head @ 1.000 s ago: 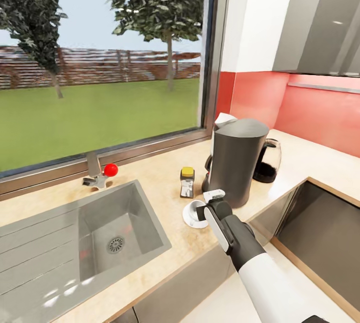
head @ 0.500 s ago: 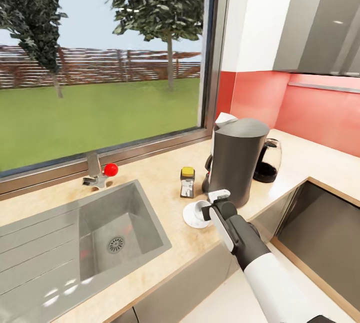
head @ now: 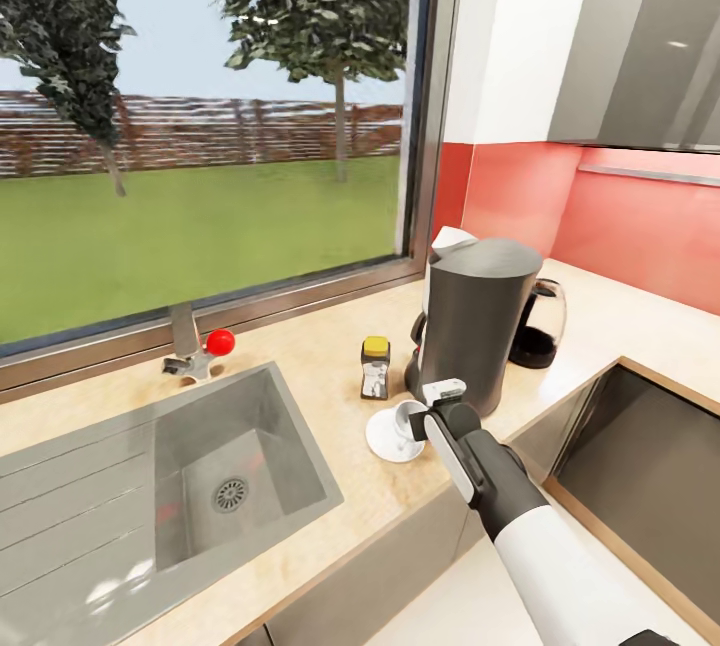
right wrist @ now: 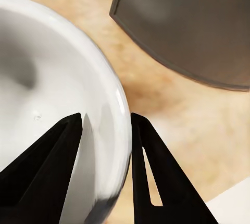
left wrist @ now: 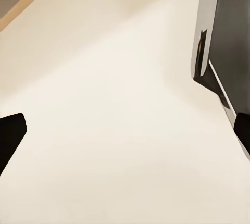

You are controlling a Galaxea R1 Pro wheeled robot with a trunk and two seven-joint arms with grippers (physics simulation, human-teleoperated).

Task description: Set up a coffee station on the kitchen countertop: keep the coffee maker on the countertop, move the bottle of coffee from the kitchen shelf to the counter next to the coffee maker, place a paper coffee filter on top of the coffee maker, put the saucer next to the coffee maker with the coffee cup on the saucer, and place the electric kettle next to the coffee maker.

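At the far left of the desk (head: 330, 381) a steel sink (head: 150, 486) is sunk in, with a red-knobbed tap (head: 200, 346) behind it under the window. Right of that stands the bottle of coffee (head: 375, 367), and just near of it the saucer (head: 385, 438) lies with the coffee cup (head: 408, 418) on it. The right pincer (head: 425, 416) straddles the cup's rim: in the right wrist view one finger is inside the bowl of the coffee cup (right wrist: 57, 104) and the other outside, the wall between them, so it appears to be gripping the cup. Directly right rises the coffee maker (head: 475, 321) with the paper coffee filter (head: 448, 238) at its far top edge, and the electric kettle (head: 538, 324) sits beyond. The left pincer (left wrist: 125, 140) hangs open over bare floor. The risk, as I judge it: cup and drum stand very close, so a sideways drift could knock the coffee maker; or, letting go while tilted, the cup could tip off the saucer.
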